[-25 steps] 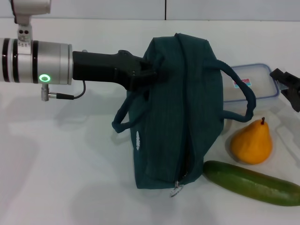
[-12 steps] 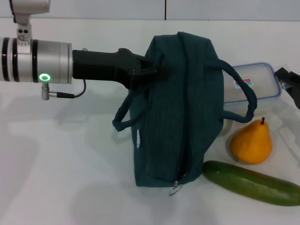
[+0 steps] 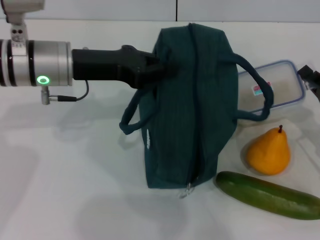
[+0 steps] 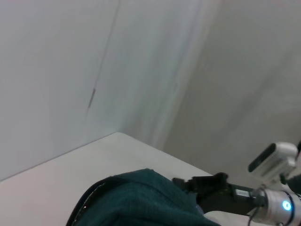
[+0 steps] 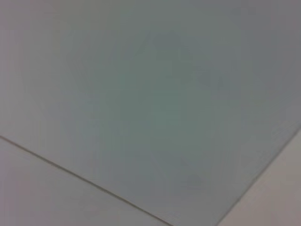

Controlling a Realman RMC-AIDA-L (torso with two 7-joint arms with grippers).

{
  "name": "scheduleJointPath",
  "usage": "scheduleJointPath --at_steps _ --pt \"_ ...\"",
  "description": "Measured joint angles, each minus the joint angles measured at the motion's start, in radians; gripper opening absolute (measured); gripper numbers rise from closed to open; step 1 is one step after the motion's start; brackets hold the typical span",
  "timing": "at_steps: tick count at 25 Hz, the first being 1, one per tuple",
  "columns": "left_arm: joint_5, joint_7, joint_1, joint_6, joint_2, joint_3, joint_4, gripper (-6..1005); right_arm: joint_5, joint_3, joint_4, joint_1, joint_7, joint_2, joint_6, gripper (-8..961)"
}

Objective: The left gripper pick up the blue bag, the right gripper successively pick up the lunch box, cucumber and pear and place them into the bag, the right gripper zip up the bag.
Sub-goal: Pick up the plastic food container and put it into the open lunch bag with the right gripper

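Sideways across the white table (image 3: pixel 65 190), the left gripper (image 3: pixel 161 70) clamps the blue bag (image 3: pixel 192 110) near its top. Past its jaws lie the lunch box (image 3: pixel 280 85), pear (image 3: pixel 269 150) and cucumber (image 3: pixel 267 195). The right gripper (image 3: pixel 312 80) barely shows; its jaws cannot be judged.

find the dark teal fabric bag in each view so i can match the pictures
Head view: the dark teal fabric bag stands in the middle, the left gripper at its upper side.
Left wrist view: a teal fabric edge shows low in the picture.
Right wrist view: not in it, only blank pale surface.
Shared landmark: the white table.
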Motion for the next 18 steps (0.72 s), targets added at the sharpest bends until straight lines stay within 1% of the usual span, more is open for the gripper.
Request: scheduleJointPath --at_steps 4,9,15,18 --pt "-0.016 -0.065 0.000 0.003 0.021 0.000 -0.003 80 -0.003 -0.007 -0.033 -0.022 -0.046 0.000 -0.020 103" --pt "-0.012 -0.089 0.000 0.056 0.035 0.000 0.000 80 -0.003 -0.006 -0.047 -0.048 -0.121 -0.004 -0.102 101" --pt "0.011 -0.120 -0.021 0.095 0.038 0.000 0.002 80 0.000 -0.001 -0.095 -0.090 -0.168 -0.009 -0.169 99" --pt "0.025 -0.128 -0.034 0.104 0.032 0.000 0.002 80 0.000 -0.001 -0.103 -0.095 -0.170 -0.013 -0.201 97"
